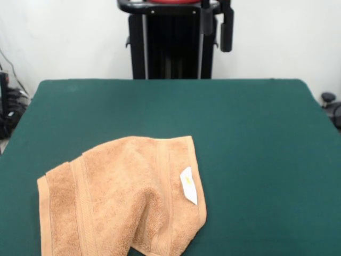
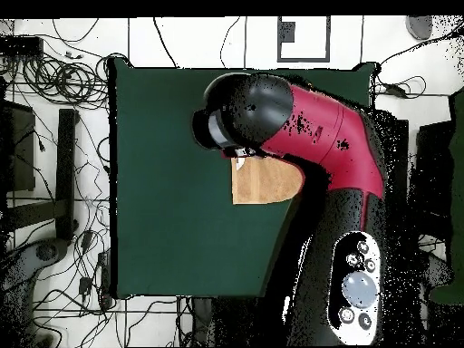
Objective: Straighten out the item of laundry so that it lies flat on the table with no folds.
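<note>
So the towel [image 1: 125, 197] is sitting on the near-left part of the green surface [image 1: 250, 138] in the front view, and it's definitely not flat — the lower middle has a big fold where the cloth buckles in on itself, and the bottom edge runs out of the picture. The woven border bands run up the left side and again near the right edge, with the little white label [image 1: 188, 184] just inside that right edge. The tool [image 1: 216, 24] hangs way up at the top, well apart from the cloth, holding nothing; whether it's spread or pressed together, I can't tell. From overhead the red and black arm [image 2: 308, 136] covers most of the towel — only a tan patch peeks out below it.
</note>
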Action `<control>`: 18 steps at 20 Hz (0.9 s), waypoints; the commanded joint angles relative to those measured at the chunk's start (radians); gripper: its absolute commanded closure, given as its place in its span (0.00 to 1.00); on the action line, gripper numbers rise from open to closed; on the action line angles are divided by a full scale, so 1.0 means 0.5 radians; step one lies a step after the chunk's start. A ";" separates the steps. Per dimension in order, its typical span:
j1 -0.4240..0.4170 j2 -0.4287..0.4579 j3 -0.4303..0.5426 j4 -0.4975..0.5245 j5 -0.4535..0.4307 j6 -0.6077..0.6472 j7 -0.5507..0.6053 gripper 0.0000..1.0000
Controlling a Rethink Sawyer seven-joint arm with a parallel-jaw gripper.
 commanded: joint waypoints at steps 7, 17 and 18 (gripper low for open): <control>0.071 0.266 0.077 0.325 0.206 -0.027 0.539 0.00; 0.135 0.386 -0.061 0.225 0.060 -0.135 0.524 0.00; 0.148 0.391 -0.073 0.222 0.058 -0.141 0.528 0.00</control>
